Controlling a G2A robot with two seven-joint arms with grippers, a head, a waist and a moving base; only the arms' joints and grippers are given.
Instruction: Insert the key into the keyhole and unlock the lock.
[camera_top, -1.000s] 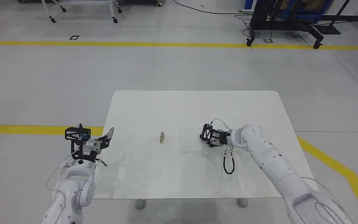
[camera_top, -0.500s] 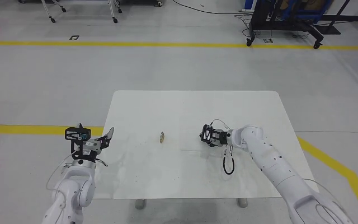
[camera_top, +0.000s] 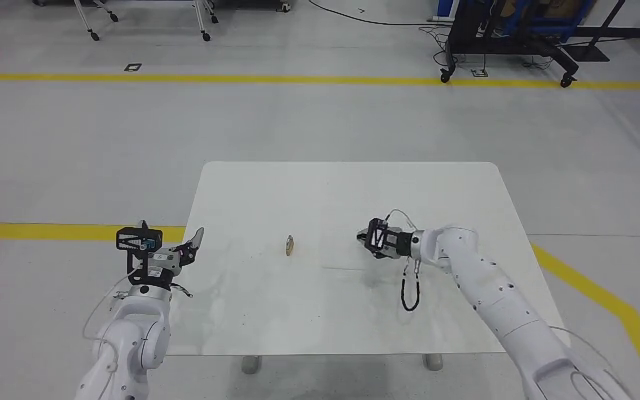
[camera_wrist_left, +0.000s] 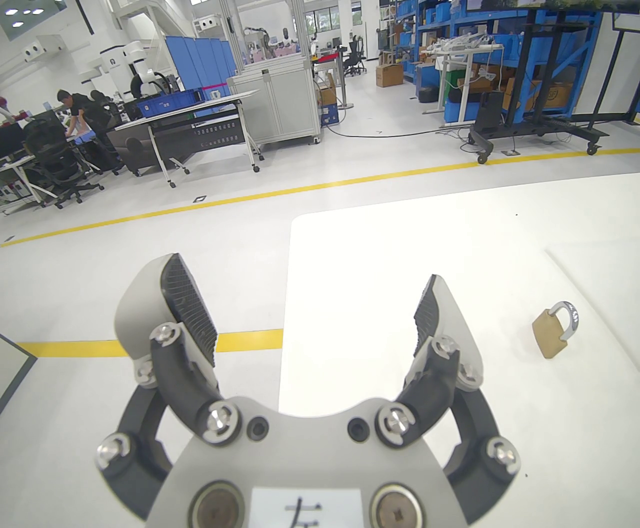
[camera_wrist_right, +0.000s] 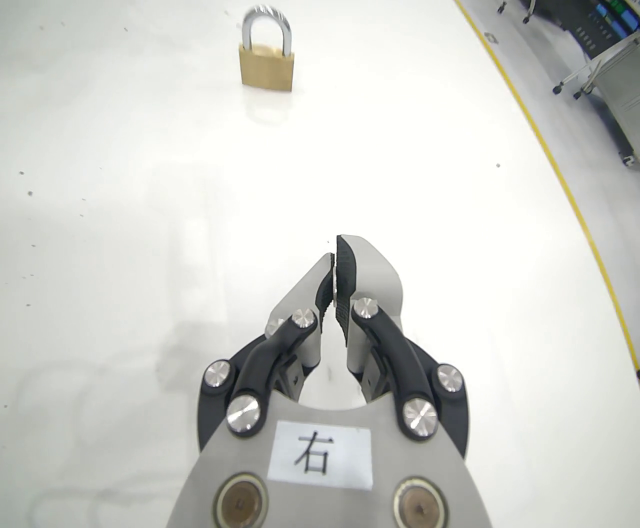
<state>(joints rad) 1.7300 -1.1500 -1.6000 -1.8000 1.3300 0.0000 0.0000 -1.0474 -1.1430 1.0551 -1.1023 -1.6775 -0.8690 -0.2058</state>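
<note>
Shifted slightly since before, the right tool (camera_wrist_right: 334, 250) is pinched closed, apparently on the thin key (camera_wrist_right: 333, 286). The left tool (camera_wrist_left: 305, 300) is spread wide, empty. The lock (camera_wrist_right: 266, 70) lies mid-way across the worktop (camera_top: 350, 195), well apart. Carrying and keyhole alignment are called for next.

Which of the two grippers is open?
The left gripper, at the table edge, its fingers spread wide; the right gripper, facing the padlock, has its pads pressed together.

Lock (camera_top: 289, 244) on table (camera_top: 450, 180), between left pincer (camera_wrist_left: 300, 285) and right pincer (camera_top: 362, 238).
</note>
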